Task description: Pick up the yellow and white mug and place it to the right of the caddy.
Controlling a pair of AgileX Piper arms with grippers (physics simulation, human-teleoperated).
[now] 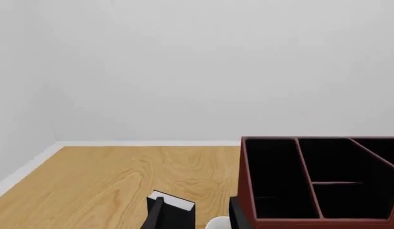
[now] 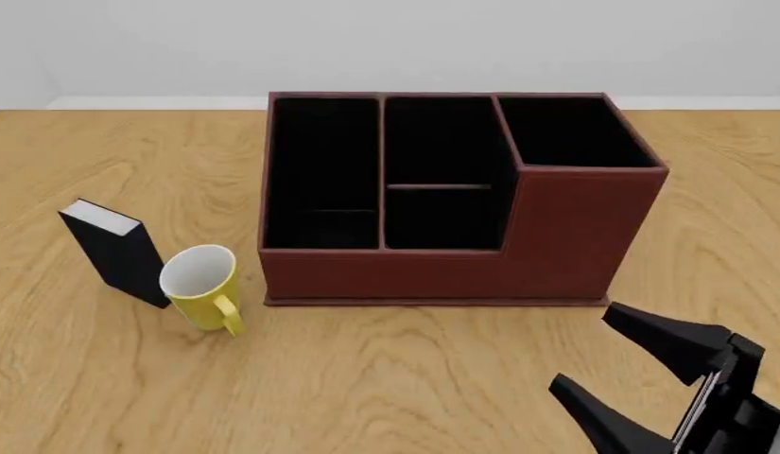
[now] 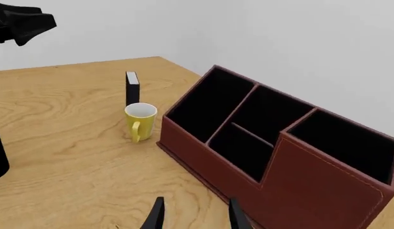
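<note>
We see the yellow and white mug point(image 2: 203, 288) upright on the counter point(image 2: 364, 388), just left of the caddy point(image 2: 453, 203) and touching a small black box point(image 2: 114, 248). The right gripper point(image 2: 642, 364) hangs spread and empty near the caddy's front-right corner. Both wrist views show the left gripper point(image 1: 193, 217): 2 fingers, apart, holding nothing.

Bare table point(image 2: 403, 378) right of caddy point(image 2: 566, 255); black box point(image 2: 112, 248) crowding mug point(image 2: 203, 284).
</note>
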